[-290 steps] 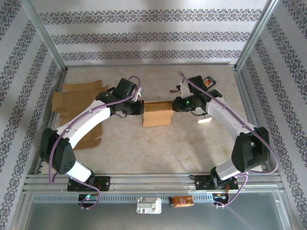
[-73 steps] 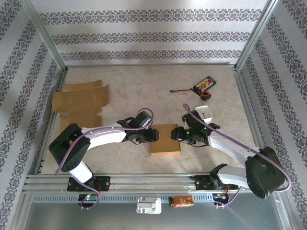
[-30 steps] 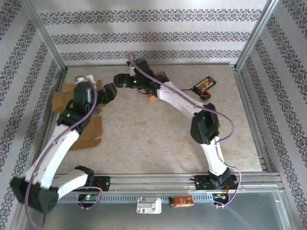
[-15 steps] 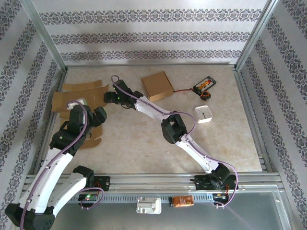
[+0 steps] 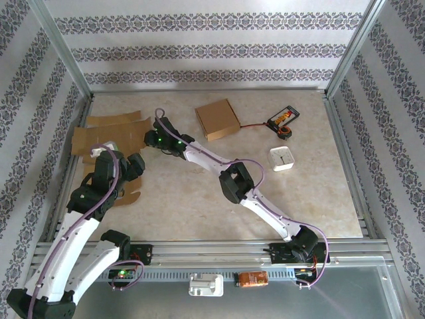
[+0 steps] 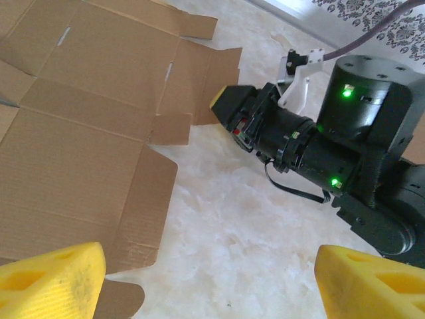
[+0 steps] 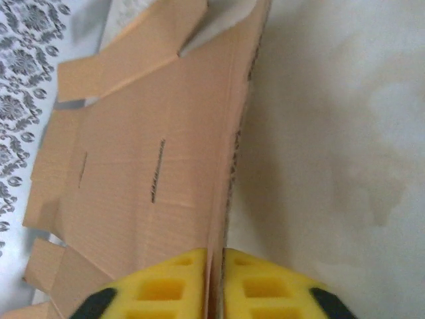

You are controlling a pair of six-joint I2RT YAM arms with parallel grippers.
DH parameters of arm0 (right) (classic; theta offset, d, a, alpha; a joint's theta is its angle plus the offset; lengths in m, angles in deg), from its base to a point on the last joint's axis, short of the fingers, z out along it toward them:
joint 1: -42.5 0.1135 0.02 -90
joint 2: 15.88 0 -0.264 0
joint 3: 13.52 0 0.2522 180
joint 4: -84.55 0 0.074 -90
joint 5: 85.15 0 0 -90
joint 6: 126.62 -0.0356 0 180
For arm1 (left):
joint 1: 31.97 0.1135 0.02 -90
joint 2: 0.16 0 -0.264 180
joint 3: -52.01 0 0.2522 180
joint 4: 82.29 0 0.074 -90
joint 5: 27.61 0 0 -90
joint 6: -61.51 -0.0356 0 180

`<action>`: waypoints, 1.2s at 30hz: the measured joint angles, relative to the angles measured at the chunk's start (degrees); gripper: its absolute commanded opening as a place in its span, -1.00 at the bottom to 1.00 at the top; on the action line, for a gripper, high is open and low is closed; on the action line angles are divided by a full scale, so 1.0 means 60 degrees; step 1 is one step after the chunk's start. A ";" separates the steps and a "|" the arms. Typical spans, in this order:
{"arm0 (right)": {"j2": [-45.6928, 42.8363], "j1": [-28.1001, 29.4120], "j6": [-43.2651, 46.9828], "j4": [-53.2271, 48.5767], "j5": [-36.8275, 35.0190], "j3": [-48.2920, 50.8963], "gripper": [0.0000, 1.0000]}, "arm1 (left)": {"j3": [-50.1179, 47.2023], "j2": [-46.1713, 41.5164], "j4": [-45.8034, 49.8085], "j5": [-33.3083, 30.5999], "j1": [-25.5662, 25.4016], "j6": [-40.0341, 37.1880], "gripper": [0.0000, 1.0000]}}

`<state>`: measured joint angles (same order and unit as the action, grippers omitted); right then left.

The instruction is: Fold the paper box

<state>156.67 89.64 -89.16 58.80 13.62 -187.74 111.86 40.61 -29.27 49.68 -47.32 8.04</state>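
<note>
One box (image 5: 217, 119) sits folded at upper centre; your right hand (image 7: 216, 256) is pinched on a flat sheet's (image 5: 109, 136) edge at upper left, left hand (image 6: 211, 282) open above it, every fold left to do.

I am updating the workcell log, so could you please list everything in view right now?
folded box: one, brown, far centre of the table.
flat cardboard blank: one, brown, at far left.
white square block: one, white, right of centre.
small device: one, black and orange, with a cable, far right.
white module: one, white, near rail.
orange module: one, orange, near rail.
left hand: one, yellow pads, open, near the blank.
right hand: one, yellow pads, shut on a blank's edge.
</note>
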 measured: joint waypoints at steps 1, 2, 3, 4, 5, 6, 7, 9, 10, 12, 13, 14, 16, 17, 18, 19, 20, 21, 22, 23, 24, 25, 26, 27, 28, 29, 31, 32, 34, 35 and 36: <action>0.0000 -0.0004 0.0000 0.0044 0.0113 0.0000 -1.00 | 0.0000 0.0015 0.0000 0.0004 0.0000 0.0007 0.64; -0.0040 -0.0025 0.0040 0.0033 0.0270 0.0004 -1.00 | 0.0000 0.0058 0.0000 0.0036 0.0011 0.0029 0.64; -0.0178 -0.0055 0.0098 0.0018 0.0463 0.0189 -1.00 | 0.0000 0.0138 -0.0004 0.0062 0.0022 0.0029 0.64; -0.0426 -0.0091 0.0226 -0.0004 0.0616 0.0583 -1.00 | 0.0007 0.0251 -0.0004 0.0106 0.0073 0.0025 0.64; -0.0965 -0.0135 0.0419 -0.0036 0.0776 0.1402 -1.00 | 0.0055 0.0423 0.0011 0.0182 0.0171 0.0018 0.64; -0.1716 -0.0153 0.0681 0.0004 0.0871 0.2601 -1.00 | 0.0168 0.0612 0.0044 0.0251 0.0324 -0.0018 0.64; -0.2444 -0.0186 0.0933 0.0142 0.0914 0.3734 -1.00 | 0.0321 0.0787 0.0055 0.0335 0.0492 -0.0069 0.64; -0.4510 -0.0280 0.1694 0.0350 0.0965 0.6615 -1.00 | 0.0659 0.1260 0.0051 0.0543 0.0882 -0.0226 0.63; -0.5388 -0.0346 0.2022 0.0390 0.0994 0.7628 -1.00 | 0.0758 0.1388 0.0044 0.0623 0.1027 -0.0302 0.63; -0.7304 -0.0597 0.2718 0.0608 0.1093 0.9384 -1.00 | 0.0962 0.1596 0.0036 0.0856 0.1341 -0.0499 0.63; -0.8054 -0.0758 0.2951 0.0790 0.1180 0.9981 -1.00 | 0.1038 0.1683 0.0029 0.0984 0.1439 -0.0586 0.63; -0.8950 -0.1013 0.3220 0.1038 0.1286 1.0644 -1.00 | 0.1115 0.1810 -0.0004 0.1177 0.1526 -0.0692 0.64; -1.0393 -0.1603 0.3639 0.1610 0.1472 1.1715 -1.00 | 0.1191 0.2113 -0.0240 0.1683 0.1606 -0.0925 0.65; -1.1078 -0.1993 0.3865 0.1912 0.1563 1.2254 -1.00 | 0.1198 0.2317 -0.0408 0.2029 0.1636 -0.1038 0.65; -1.1639 -0.2361 0.4084 0.2208 0.1698 1.2746 -1.00 | 0.1198 0.2517 -0.0550 0.2346 0.1647 -0.1129 0.65; -1.1985 -0.2685 0.4226 0.2444 0.1800 1.3129 -1.00 | 0.1198 0.2732 -0.0729 0.2728 0.1694 -0.1242 0.67; -1.2320 -0.3056 0.4375 0.2732 0.1945 1.3613 -1.00 | 0.1198 0.2994 -0.0958 0.3187 0.1759 -0.1359 0.68; -1.2542 -0.3370 0.4495 0.2911 0.2084 1.4065 -1.00 | 0.1195 0.3260 -0.1220 0.3643 0.1861 -0.1457 0.69; -1.2670 -0.3628 0.4583 0.3013 0.2222 1.4488 -1.00 | 0.1195 0.3537 -0.1504 0.4116 0.1985 -0.1545 0.70; -1.2699 -0.3807 0.4652 0.3031 0.2335 1.4801 -1.00 | 0.1198 0.3825 -0.1763 0.4524 0.2106 -0.1617 0.70; -1.2699 -0.3967 0.4750 0.3002 0.2455 1.5125 -1.00 | 0.1213 0.4178 -0.2025 0.4907 0.2218 -0.1719 0.70; -1.2699 -0.4080 0.4809 0.2929 0.2535 1.5409 -1.00 | 0.1286 0.4623 -0.2229 0.5271 0.2310 -0.1821 0.70; -1.2699 -0.4178 0.4834 0.2889 0.2630 1.5668 -1.00 | 0.1359 0.5049 -0.2426 0.5552 0.2353 -0.1905 0.68; -1.2699 -0.4269 0.4870 0.2838 0.2714 1.5875 -1.00 | 0.1494 0.5614 -0.2648 0.5920 0.2393 -0.2007 0.66; -1.2699 -0.4357 0.4925 0.2820 0.2801 1.6072 -1.00 | 0.1665 0.6211 -0.2881 0.6251 0.2404 -0.2065 0.63; -1.2703 -0.4419 0.4987 0.2794 0.2871 1.6203 -1.00 | 0.1836 0.6765 -0.3118 0.6528 0.2401 -0.2080 0.60; -1.2721 -0.4532 0.5056 0.2779 0.2973 1.6374 -1.00 | 0.2255 0.7941 -0.3581 0.7009 0.2401 -0.2098 0.58; -1.2728 -0.4557 0.5074 0.2783 0.2987 1.6411 -1.00 | 0.2455 0.8440 -0.3738 0.7125 0.2401 -0.2098 0.58; -1.2790 -0.4659 0.5071 0.2812 0.2991 1.6509 -1.00 | 0.2940 0.9388 -0.3920 0.7238 0.2401 -0.2124 0.53; -1.2830 -0.4710 0.5071 0.2823 0.2991 1.6553 -1.00 | 0.3133 0.9715 -0.3945 0.7242 0.2401 -0.2142 0.51; -1.2892 -0.4754 0.5071 0.2838 0.2991 1.6611 -1.00 | 0.3319 1.0036 -0.3971 0.7235 0.2401 -0.2175 0.50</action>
<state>79.32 61.11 -58.73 75.83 31.57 -88.08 131.77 100.83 -53.09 93.08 -32.92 -5.00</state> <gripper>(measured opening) 0.047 0.760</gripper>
